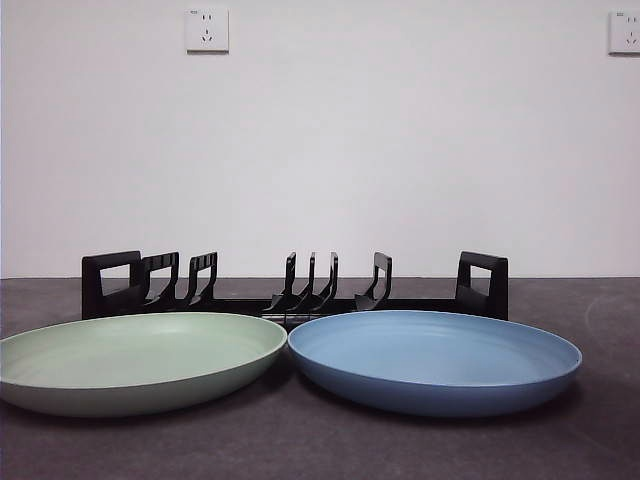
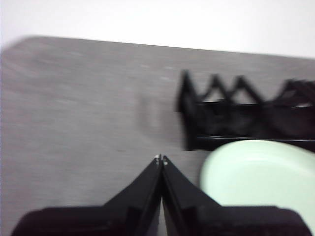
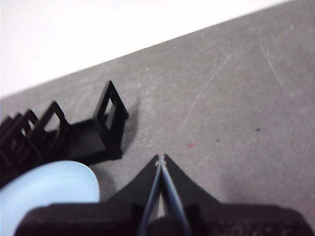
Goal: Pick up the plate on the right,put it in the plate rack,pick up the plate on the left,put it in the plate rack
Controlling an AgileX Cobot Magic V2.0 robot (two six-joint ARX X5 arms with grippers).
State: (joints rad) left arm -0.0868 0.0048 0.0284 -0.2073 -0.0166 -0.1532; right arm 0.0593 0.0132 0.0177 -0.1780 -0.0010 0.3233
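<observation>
- Two plates lie flat in front of the plate rack point(image 1: 295, 290): blue plate point(image 1: 435, 357) on the right, green plate point(image 1: 140, 360) on the left; we judge nothing racked yet.
- Left gripper point(image 2: 161, 159) and right gripper point(image 3: 161, 158): jaws closed, empty, above bare table beside the rack's ends; both picks remain.

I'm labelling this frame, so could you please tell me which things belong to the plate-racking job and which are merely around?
Job:
blue plate, on the right
green plate, on the left
plate rack, behind both

Just around:
wall sockets
table
</observation>
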